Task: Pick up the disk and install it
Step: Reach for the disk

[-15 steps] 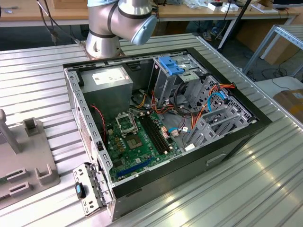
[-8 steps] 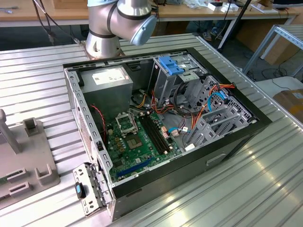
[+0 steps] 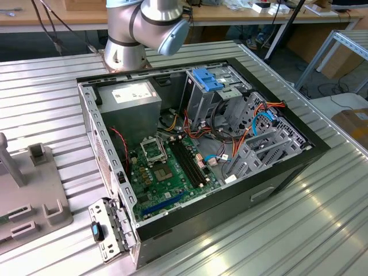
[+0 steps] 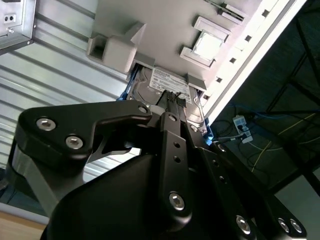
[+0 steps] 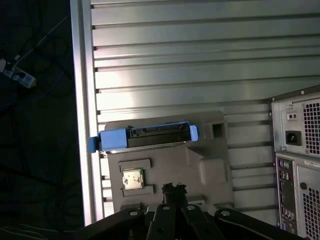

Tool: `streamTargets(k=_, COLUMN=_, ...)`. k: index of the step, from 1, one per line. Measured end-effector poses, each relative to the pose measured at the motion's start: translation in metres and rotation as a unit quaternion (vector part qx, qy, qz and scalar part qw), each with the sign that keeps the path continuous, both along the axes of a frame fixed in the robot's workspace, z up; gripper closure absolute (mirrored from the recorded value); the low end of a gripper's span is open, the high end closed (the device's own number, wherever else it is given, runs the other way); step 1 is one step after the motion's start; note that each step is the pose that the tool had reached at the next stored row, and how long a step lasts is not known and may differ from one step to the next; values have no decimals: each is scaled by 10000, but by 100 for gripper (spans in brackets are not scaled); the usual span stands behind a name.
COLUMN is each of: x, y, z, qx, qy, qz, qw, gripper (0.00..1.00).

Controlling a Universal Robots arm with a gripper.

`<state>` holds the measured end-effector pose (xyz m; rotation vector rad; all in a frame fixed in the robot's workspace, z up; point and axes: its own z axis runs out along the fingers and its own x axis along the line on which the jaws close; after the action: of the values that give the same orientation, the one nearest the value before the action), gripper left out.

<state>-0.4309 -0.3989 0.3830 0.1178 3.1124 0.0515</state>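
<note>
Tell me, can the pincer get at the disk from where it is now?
Probably yes. The disk sits in the grey fixture with its blue-framed edge uncovered, and nothing shows between it and the pincer.

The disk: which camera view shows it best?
The first wrist view: the disk shows its whole long side, blue frame included, on the grey holder. The second wrist view shows part of its labelled face.
</note>
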Motion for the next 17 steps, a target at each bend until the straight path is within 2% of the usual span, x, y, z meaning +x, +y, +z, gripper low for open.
streamTargets(k=5, x=-193, y=0, z=-11, qx=0, qy=0, qz=0, qw=10000, gripper=89)
streamTargets(k=12, x=-211, y=0, z=-11, qx=0, qy=1, qz=0, qw=10000, gripper=89)
streamTargets(k=13, x=-212, y=1, z=-11, qx=0, qy=44, qz=0, qw=10000, gripper=89)
streamTargets(k=14, x=-212, y=0, z=-12, qx=0, qy=108, qz=0, qw=9999, gripper=89)
streamTargets(k=17, x=-212, y=0, z=-12, qx=0, qy=111, qz=0, qw=9999, gripper=89)
